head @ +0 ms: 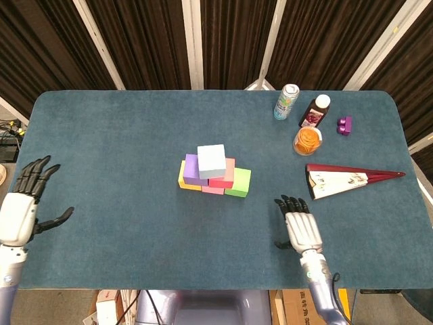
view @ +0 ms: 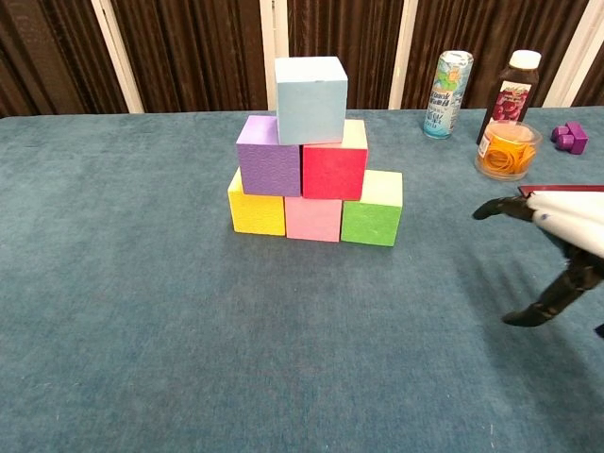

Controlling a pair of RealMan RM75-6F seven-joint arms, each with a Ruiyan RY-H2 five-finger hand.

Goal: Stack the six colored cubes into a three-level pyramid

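Observation:
The cubes stand as a three-level pyramid at the table's middle. The bottom row is a yellow cube (view: 256, 209), a pink cube (view: 313, 218) and a green cube (view: 372, 215). On them sit a purple cube (view: 268, 156) and a red cube (view: 334, 165). A light blue cube (view: 310, 87) (head: 212, 161) tops the stack. My left hand (head: 20, 210) hovers open at the table's left edge, far from the cubes. My right hand (head: 300, 227) (view: 557, 253) is open, fingers spread, to the right of the green cube and in front of it, holding nothing.
At the back right stand a can (head: 286, 101), a dark bottle (head: 314, 110), a cup of orange bands (head: 308, 141) and a small purple block (head: 344, 124). A red folded fan (head: 345, 179) lies to the right of my right hand.

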